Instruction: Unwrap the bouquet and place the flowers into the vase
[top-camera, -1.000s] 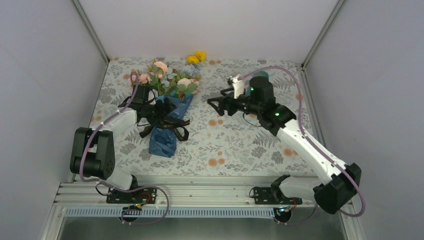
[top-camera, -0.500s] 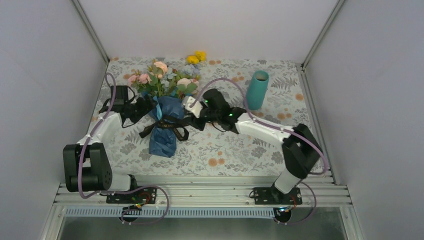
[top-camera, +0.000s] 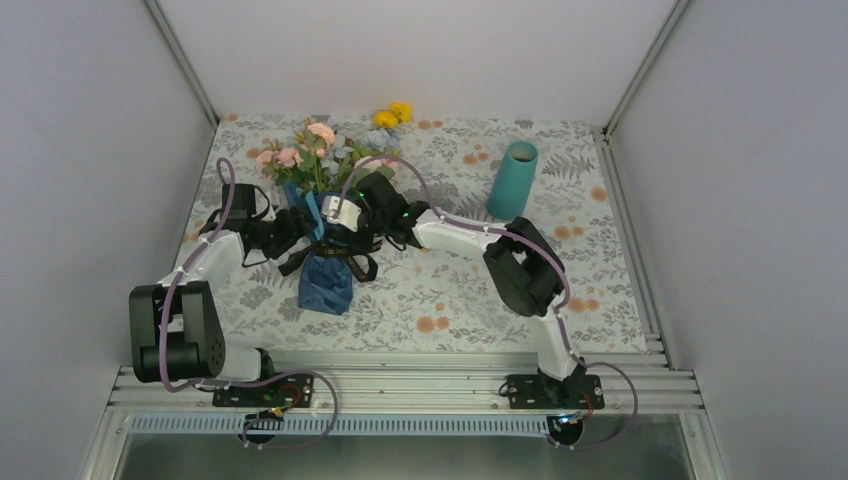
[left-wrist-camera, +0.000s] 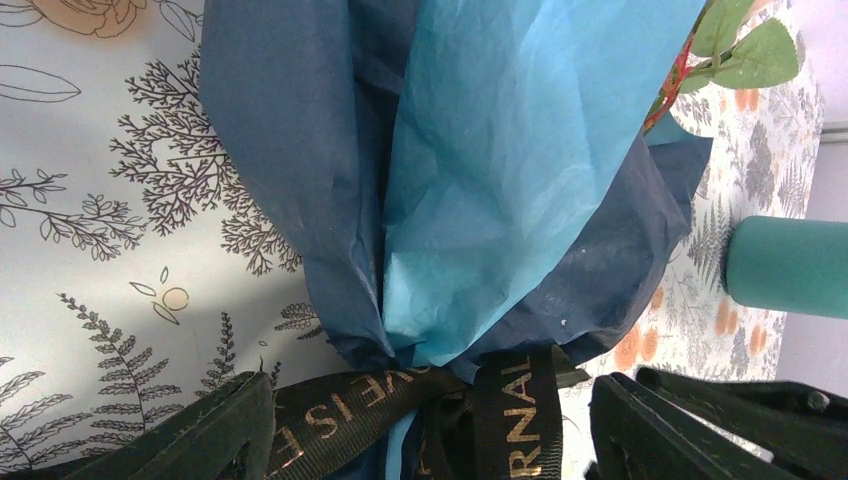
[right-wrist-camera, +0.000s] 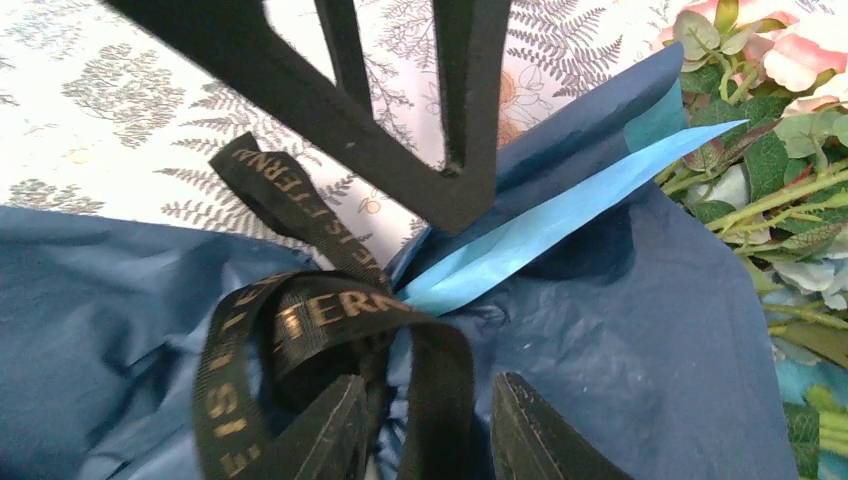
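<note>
From above I get the whole layout. The bouquet (top-camera: 325, 225) lies on the bench (top-camera: 460, 290), left of the middle, with its flowers (top-camera: 318, 155) toward the far wall and its wrapped foot toward my bases. The vase (top-camera: 513, 178) stands upright well to the right of it, near the far edge and apart from both arms. My arms meet at the bouquet's tied waist, the left from the left side and the right reaching across. In that view the wrists cover my jaws, so it does not show how they stand.

My left wrist camera fills that in. Crinkled blue paper (left-wrist-camera: 480, 170), dark outside and lighter inside, gathers down into a black ribbon (left-wrist-camera: 350, 410) with gold lettering. My left jaws are wide, with one of the fingers (left-wrist-camera: 200, 440) on either side of the knot. The ribbon runs up against one finger, though I cannot tell whether it presses. The vase shows at that view's right edge.

My right wrist camera shows the ribbon's loops from the other side, with green stems and pink blooms at the right. My right jaws are narrow but not closed. A loop of ribbon sits between the fingers (right-wrist-camera: 545, 435), with a sliver of paper showing beside it.
</note>
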